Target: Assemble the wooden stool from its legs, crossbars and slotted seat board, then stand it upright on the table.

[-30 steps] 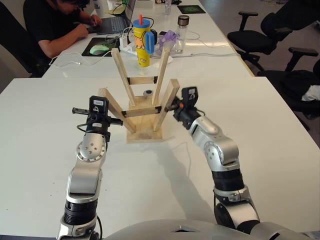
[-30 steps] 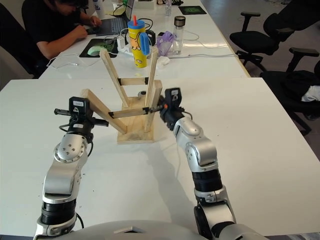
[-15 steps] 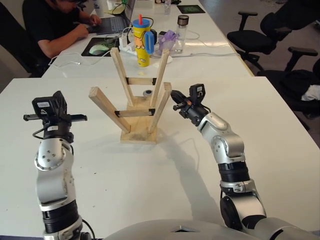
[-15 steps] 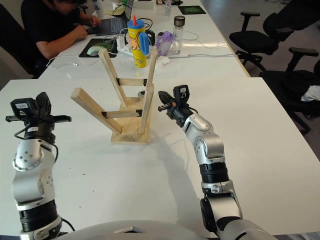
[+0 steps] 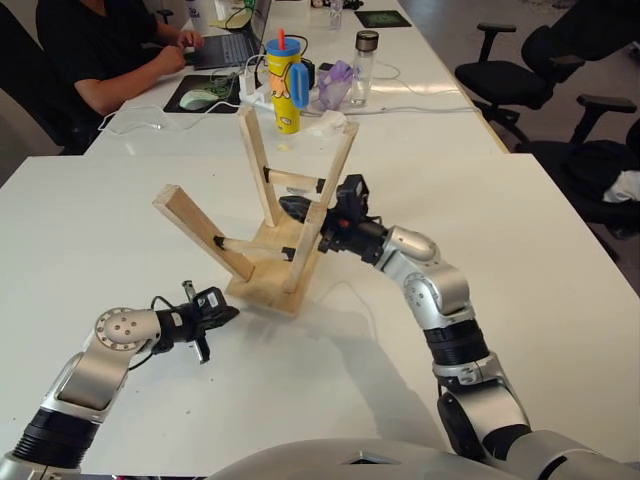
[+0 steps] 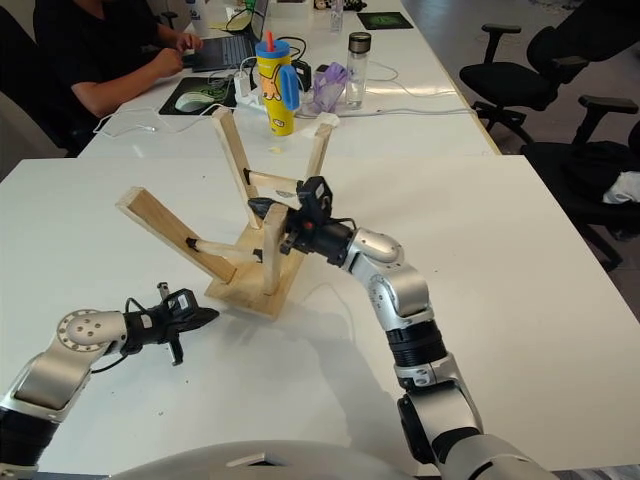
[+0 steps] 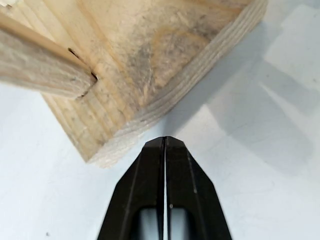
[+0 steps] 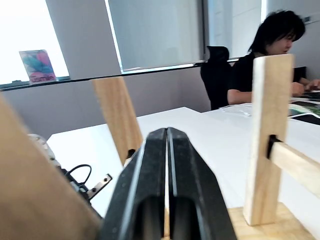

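1. The stool (image 5: 272, 235) is upside down near the middle of the worktop (image 5: 560, 300). Its seat board (image 5: 262, 292) is at the bottom and its legs lean toward 10 o'clock. The board looks tipped, with its 3 o'clock edge apparently raised.
2. The left end effector (image 5: 222, 313) lies low at 7 o'clock of the seat board. Its fingers are clenched together on nothing, and its tip is just beside the board's corner without touching it.
3. The right end effector (image 5: 290, 207) enters from 3 o'clock among the legs, near a crossbar (image 5: 295, 182). Its fingers are pressed together and grasp nothing.
4. Neither end effector grips the stool, so a further push from the right one could topple it toward 10 o'clock.
5. Sideways load on a leg may work the crossbar joints loose.
6. If the left tip wedges under the corner, the board may skid away instead of pivoting upright.
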Action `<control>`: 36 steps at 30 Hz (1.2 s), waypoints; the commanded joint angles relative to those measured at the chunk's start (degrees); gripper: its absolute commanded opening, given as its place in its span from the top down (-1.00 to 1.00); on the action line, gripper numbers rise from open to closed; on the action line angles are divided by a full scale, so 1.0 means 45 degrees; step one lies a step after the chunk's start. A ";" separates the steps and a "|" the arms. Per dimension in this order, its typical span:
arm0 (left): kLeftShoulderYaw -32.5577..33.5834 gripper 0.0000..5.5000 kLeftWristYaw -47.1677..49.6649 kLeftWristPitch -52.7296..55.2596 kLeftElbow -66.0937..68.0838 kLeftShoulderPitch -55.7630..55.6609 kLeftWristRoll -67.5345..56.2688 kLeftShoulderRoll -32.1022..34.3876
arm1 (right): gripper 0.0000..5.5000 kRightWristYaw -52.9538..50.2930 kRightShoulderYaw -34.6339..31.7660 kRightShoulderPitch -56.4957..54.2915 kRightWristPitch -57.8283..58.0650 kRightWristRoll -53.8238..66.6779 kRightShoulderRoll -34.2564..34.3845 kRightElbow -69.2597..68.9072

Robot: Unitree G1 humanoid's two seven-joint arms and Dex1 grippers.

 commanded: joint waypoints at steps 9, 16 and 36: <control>-0.1771 1.00 0.1535 -0.0094 0.1674 -0.1326 0.1889 -0.1329 | 1.00 -0.0657 0.0939 0.1613 0.0667 -0.0378 -0.0095 -0.1065; -0.3152 1.00 0.4333 0.0730 0.2410 -0.2606 0.4118 -0.3806 | 1.00 -0.4082 0.0434 0.2740 0.0368 -0.1626 0.1045 -0.0592; -0.0762 1.00 0.8185 0.2821 -0.1785 -0.0345 0.4752 -0.5766 | 1.00 -0.5110 -0.2000 0.6600 0.8106 0.4341 -0.1105 -0.5673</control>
